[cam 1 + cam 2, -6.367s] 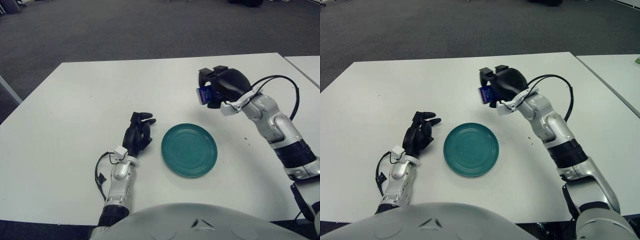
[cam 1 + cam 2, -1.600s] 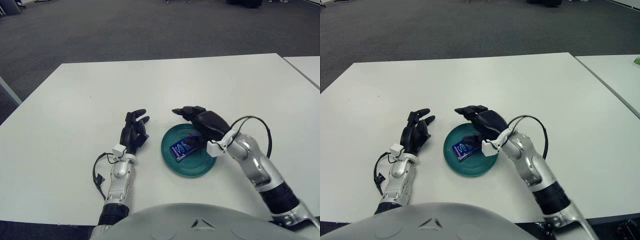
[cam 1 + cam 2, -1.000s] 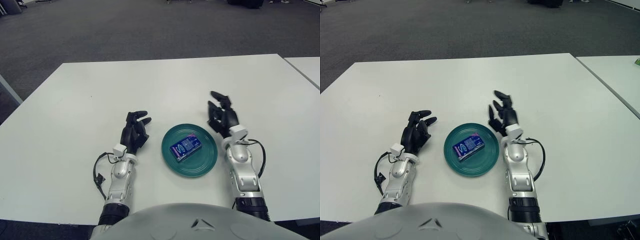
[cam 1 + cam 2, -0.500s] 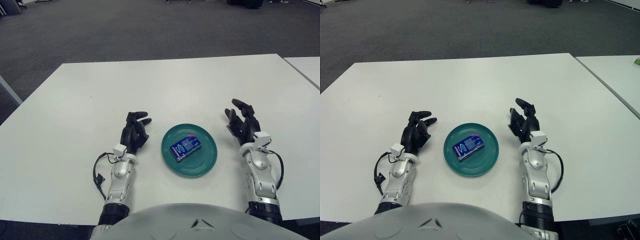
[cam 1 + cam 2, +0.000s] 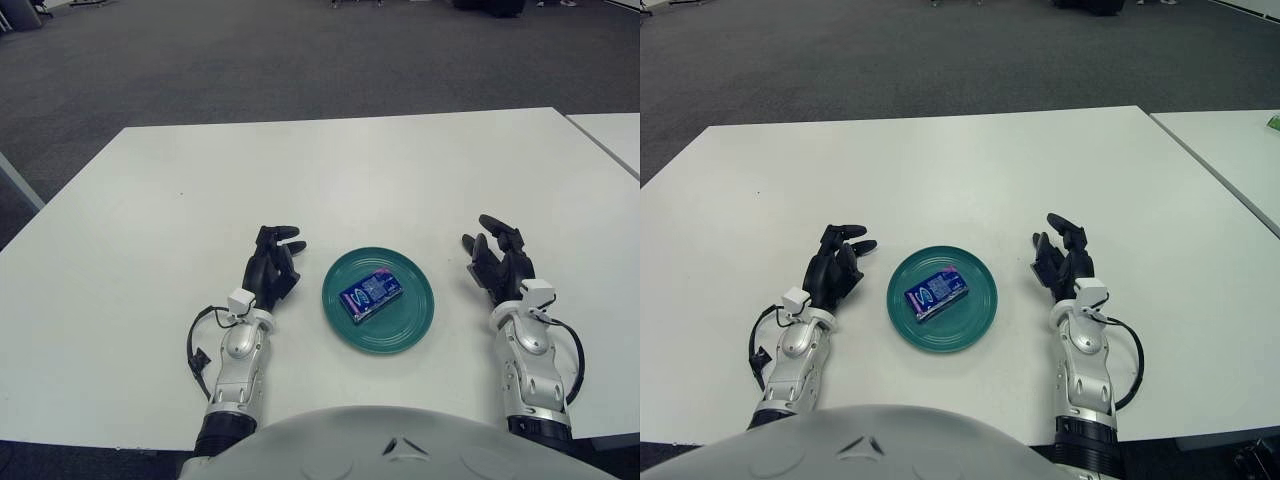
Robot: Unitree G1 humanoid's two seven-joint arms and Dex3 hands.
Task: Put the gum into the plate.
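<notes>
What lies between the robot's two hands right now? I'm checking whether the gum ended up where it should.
Between the left hand and right hand sits the green plate with the gum lying in it, clear in both eye views.

The gum, which 6.4 s ago was gripped in the right hand high above the far side of the counter, now lies flat inside the plate, a little left of its middle. The right hand has let go of it, drawn back from over the plate, and come to rest to the right of the plate with its fingers spread and empty. The left hand has curled its fingers slightly tighter.
</notes>
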